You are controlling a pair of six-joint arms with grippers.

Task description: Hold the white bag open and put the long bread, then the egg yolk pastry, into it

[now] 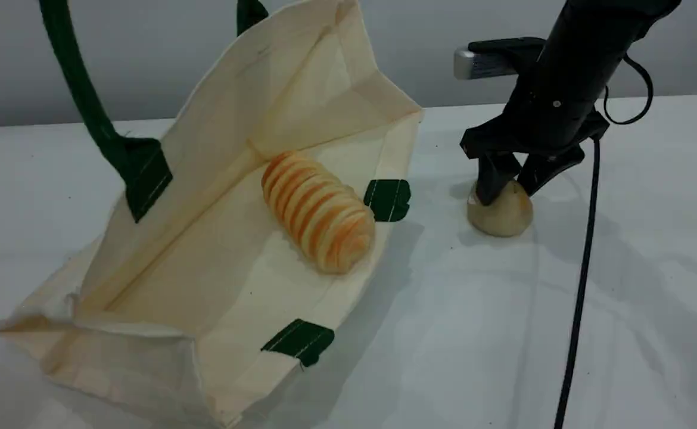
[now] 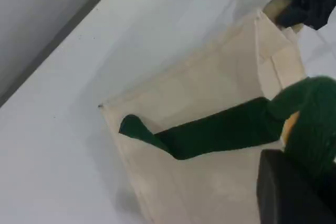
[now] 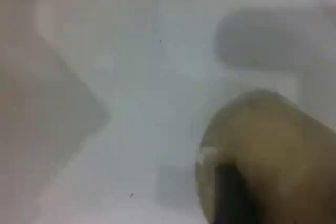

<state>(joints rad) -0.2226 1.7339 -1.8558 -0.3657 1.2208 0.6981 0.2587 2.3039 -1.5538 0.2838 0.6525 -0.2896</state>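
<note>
sits on tabletop (image 1: 503,333) near white bag (image 1: 217,149), long bread (image 1: 319,211) already inside: egg yolk pastry (image 1: 500,215), likely light and crumbly; pinch gently at widest sides. straddled by right pincer (image 1: 510,182), grip unclear. left pincer (image 2: 296,179) clenched on strap (image 2: 220,129).

White table (image 1: 622,333) with soft shadows, plain grey wall (image 1: 146,53) behind, even light

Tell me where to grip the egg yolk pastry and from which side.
Grip the egg yolk pastry across its widest middle, coming straight down from above. It is a small dome resting on the table with open space around it; the right gripper straddles it that way.
</note>
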